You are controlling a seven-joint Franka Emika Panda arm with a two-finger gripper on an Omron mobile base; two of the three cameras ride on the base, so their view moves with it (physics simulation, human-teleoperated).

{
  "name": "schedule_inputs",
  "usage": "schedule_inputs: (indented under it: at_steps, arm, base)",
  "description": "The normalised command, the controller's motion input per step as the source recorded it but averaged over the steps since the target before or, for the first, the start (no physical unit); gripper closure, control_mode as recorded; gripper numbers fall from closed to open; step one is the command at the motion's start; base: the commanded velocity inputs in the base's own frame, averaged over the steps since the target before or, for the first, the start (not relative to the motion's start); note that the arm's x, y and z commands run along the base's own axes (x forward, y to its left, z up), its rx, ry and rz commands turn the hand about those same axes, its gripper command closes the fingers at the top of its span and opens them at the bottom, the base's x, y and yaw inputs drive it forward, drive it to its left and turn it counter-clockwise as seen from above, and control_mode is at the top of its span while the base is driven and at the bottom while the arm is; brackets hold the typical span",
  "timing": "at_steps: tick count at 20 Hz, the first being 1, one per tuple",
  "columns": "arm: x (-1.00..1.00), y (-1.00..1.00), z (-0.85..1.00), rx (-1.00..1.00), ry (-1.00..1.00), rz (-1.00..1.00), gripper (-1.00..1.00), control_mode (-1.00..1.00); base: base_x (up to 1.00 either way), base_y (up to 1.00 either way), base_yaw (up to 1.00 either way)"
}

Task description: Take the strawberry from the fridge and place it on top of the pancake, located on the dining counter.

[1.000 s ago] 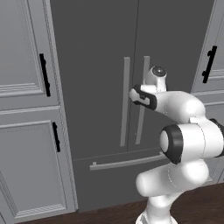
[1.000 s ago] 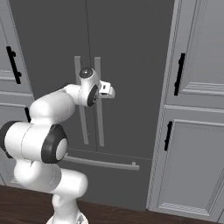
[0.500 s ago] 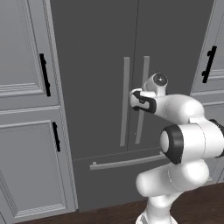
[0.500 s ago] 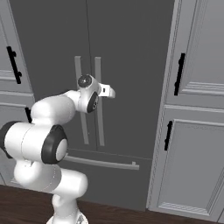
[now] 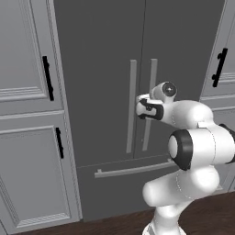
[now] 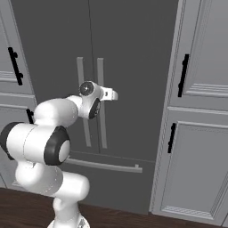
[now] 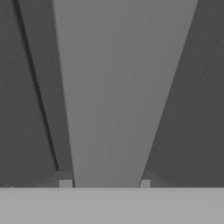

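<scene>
To the left of the gripper [image 5: 138,108], the left base view showed light grey cabinets [image 5: 27,151] with black handles; the right base view showed a matching bank [image 6: 200,133] to the gripper's right. The fridge [image 5: 101,55] stood directly ahead of the gripper, both doors shut, with the drawer bar [image 5: 133,169] below it.

The right base view placed the gripper [image 6: 115,94] at the right-hand door handle [image 6: 103,129], about halfway up its length. The hand view supplied the detail that the base views lacked: the gripper [image 7: 105,183] straddled that handle [image 7: 113,87], one fingertip [image 7: 65,183] close against each edge. It could not be determined whether the fingers pressed on the handle or merely flanked it. The door seam ran just left of the gripper.

Open door face lay above, below and right of the gripper; the second handle [image 5: 132,105] stood just beside it on the left.

Compared with one second earlier, the hand sat slightly lower on the handle.
</scene>
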Motion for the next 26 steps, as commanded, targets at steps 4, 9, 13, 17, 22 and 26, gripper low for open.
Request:
schedule_inputs:
  at_steps: [4, 9, 13, 17, 22, 26]
  arm:
    - [-0.39, -1.00, -0.38, 0.15, 0.04, -0.05, 1.00, -1.00]
    - [-0.73, -1.00, -0.32, 0.19, -0.01, -0.01, 1.00, -1.00]
    - [-0.76, -1.00, -0.20, 0.19, -0.07, 0.00, 1.00, -1.00]
    - [-0.68, -1.00, -0.14, 0.17, -0.04, 0.00, 1.00, -1.00]
    - [-0.64, -1.00, -0.09, 0.14, -0.02, 0.00, 1.00, -1.00]
    - [-0.52, -1.00, -0.01, 0.09, 0.00, 0.00, 1.00, -1.00]
  base:
    - [0.00, 0.00, 0.00]
    - [0.00, 0.00, 0.00]
    - [0.00, 0.00, 0.00]
    - [0.00, 0.00, 0.00]
    - [0.00, 0.00, 0.00]
    - [0.00, 0.00, 0.00]
